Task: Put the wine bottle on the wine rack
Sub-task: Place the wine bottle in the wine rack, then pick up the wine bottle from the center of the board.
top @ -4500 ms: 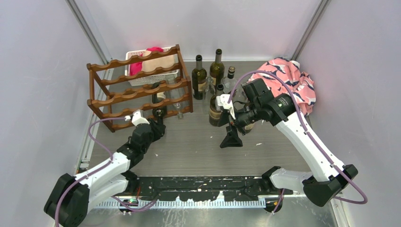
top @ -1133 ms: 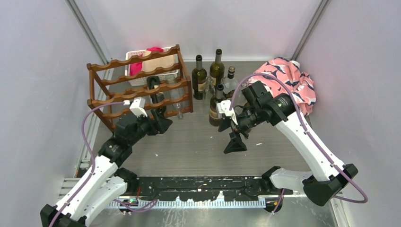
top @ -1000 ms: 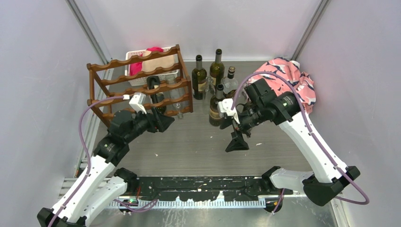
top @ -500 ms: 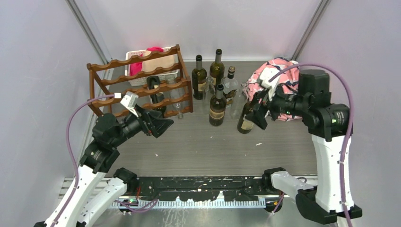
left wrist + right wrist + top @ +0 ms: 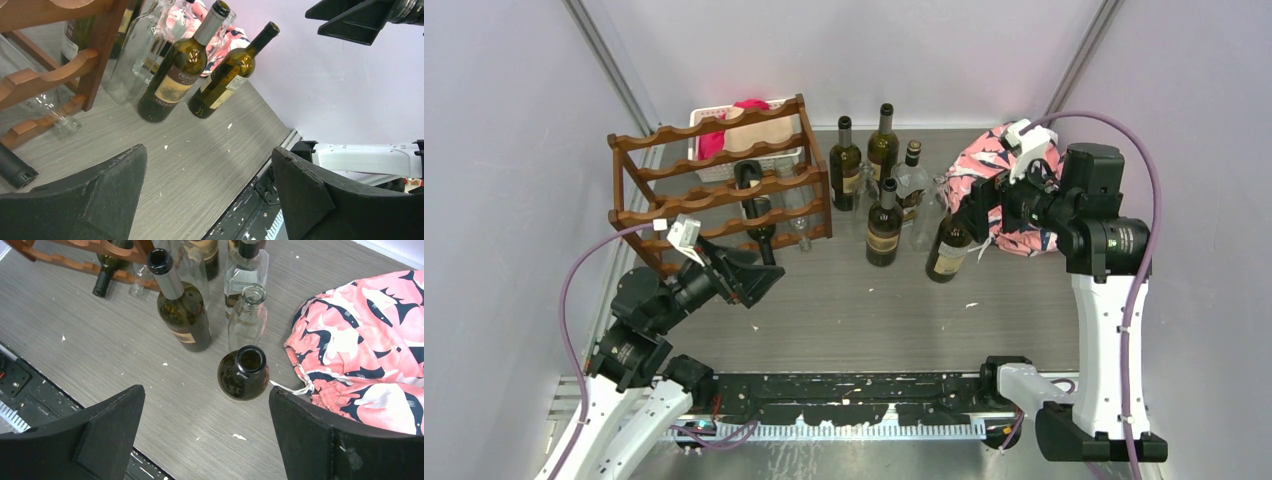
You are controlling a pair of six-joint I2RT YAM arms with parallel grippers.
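Observation:
The dark reddish-brown wine rack (image 5: 686,200) (image 5: 47,75) (image 5: 75,250) stands at the back left. A dark wine bottle (image 5: 757,212) (image 5: 107,273) lies across its lower rails, neck (image 5: 14,170) pointing to the front. My left gripper (image 5: 759,278) (image 5: 208,150) hangs open and empty in front of the rack, apart from it. My right gripper (image 5: 977,215) (image 5: 207,390) is open, high over another upright wine bottle (image 5: 947,248) (image 5: 243,375) (image 5: 225,82), not touching it.
More bottles stand behind the middle: dark ones (image 5: 845,165) (image 5: 883,145) (image 5: 884,225) (image 5: 182,310) and clear ones (image 5: 912,175) (image 5: 248,315). A clear bottle (image 5: 796,215) lies in the rack. Pink patterned cloth (image 5: 1024,185) (image 5: 365,340) sits at the right; a white basket (image 5: 724,140) is behind the rack.
My left gripper has risen in front of the rack and opened wider. The right arm rose and swung right, off the upright bottle it stood beside.

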